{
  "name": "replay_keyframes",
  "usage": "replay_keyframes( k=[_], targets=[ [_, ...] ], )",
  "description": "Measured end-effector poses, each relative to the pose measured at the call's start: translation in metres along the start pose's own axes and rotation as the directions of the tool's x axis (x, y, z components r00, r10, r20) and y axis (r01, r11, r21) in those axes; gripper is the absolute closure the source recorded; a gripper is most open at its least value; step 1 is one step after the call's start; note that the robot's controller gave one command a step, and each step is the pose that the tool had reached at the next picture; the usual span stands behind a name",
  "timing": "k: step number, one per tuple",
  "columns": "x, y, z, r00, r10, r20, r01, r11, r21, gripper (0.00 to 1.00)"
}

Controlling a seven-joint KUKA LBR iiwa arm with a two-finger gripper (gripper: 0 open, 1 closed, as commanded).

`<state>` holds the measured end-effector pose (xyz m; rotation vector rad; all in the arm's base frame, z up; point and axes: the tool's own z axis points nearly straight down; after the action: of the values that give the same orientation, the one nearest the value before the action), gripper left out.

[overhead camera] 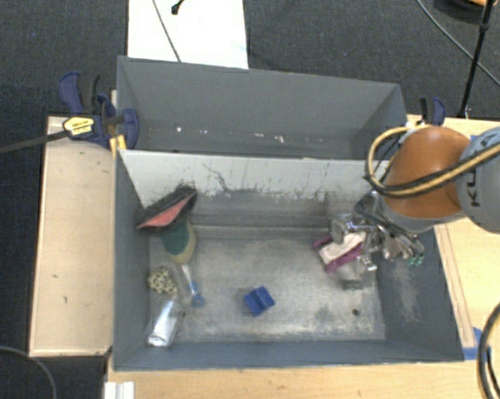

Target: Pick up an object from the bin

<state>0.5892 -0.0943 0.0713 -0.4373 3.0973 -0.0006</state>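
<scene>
View: camera view, from above and a little to one side.
Bin: one grey metal bin [311, 309], its floor scuffed and mostly bare in the middle.
Arm: one arm [490, 193] comes in from the right, with an orange cover [421, 173] on its wrist and dark cables looped round it.
Count at the right: one small purple-and-white thing [339, 253], irregular in shape, at the right end of the bin floor near the back wall.
Count in the middle: one small blue block [259, 301], alone on the floor, well apart from everything else.
Count at the left: five things in a loose group. These are one flat red-and-black piece [165, 211] leaning in the back left corner, one round green thing [180, 239] just beneath it, one speckled pale lump [160, 280], one clear tube [163, 323] lying near the front left corner, and one tiny blue bit [196, 300] beside the tube.
Pincer: the pincer [357, 259] is low over the right end of the floor, right at the purple-and-white thing.
Pincer state: I cannot tell whether it is apart, together or clamped, because the metal parts and the purple-and-white thing overlap.
Contact: the purple-and-white thing sits against the pincer's left side, and a dark shadow lies on the floor just below them.
Task's thing: the purple-and-white thing, at the pincer, far from the blue block and the left group.
</scene>
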Motion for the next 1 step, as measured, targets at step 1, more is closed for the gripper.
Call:
replay_keyframes(
  k=[1],
  targets=[
    [-0.0017, -0.0019, -0.0059, 1.0, 0.002, 0.008, -0.002, 1.0, 0.003, 1.0]
  ],
)
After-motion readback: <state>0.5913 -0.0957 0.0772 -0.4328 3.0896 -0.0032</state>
